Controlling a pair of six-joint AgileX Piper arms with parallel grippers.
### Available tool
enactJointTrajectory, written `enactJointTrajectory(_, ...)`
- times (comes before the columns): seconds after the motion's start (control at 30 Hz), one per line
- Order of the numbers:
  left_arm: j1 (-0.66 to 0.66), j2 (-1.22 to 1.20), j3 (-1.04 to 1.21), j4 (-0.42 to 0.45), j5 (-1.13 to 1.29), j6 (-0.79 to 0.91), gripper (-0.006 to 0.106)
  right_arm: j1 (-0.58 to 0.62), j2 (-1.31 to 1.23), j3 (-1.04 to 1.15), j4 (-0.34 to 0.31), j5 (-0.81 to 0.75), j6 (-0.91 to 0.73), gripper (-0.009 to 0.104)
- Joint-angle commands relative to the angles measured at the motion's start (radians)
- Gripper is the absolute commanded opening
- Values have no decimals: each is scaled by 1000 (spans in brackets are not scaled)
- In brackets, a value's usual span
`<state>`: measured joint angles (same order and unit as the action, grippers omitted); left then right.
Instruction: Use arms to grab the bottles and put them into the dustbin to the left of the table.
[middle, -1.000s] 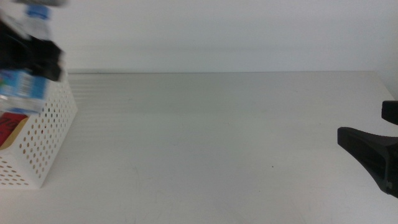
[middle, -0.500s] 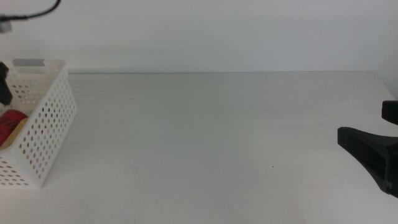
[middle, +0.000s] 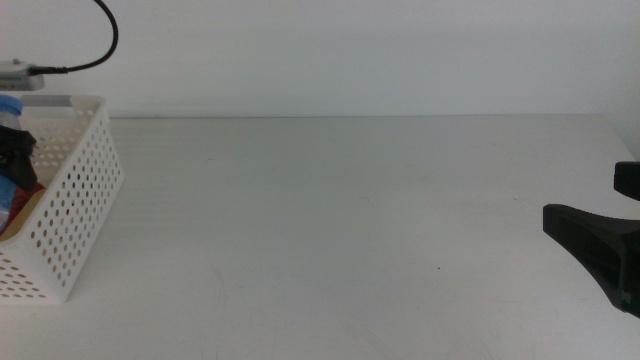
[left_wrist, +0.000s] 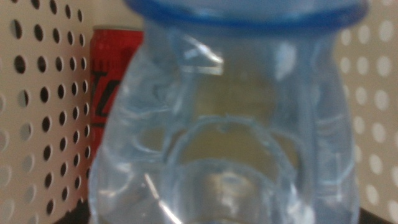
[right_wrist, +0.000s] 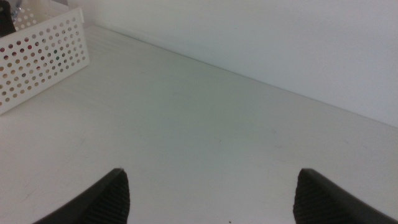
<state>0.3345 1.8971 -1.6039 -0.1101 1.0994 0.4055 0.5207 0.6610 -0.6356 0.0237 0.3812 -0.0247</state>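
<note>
Though low in the perforated white dustbin (middle: 72, 215), grip of left claw (middle: 15, 155) unclear; right claw (right_wrist: 211, 174) agape.

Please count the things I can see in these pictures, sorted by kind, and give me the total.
Bottle, clear with blue cap, down inside the bin: 1
Red can, in the bin: 1
White perforated bin, at the table's left end: 1
Claw: 2, the left claw in the bin, the right claw open, waiting at the right edge
Total: 5
</note>
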Motion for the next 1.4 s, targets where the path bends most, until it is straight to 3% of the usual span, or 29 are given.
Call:
enactJointTrajectory(0.0, 0, -42, -40, -26, -47, 4, -2, 4, 0, -27, -6, -76, -14, 74)
enactJointTrajectory(0.2, 0, -9, -40, -39, -64, 54, 15, 4, 0, -27, -6, -76, -14, 74)
enactJointTrajectory(0.57, 0, -7, -40, -26, -65, 92, 91, 4, 0, -27, -6, -76, -14, 74)
enactJointTrajectory(1.07, -64, -139, -34, -27, -22, -22, 90, 4, 0, -27, -6, -76, -15, 74)
enactJointTrajectory(1.37, -141, -369, 115, -42, -79, -43, 90, 4, 0, -27, -6, -74, -15, 74)
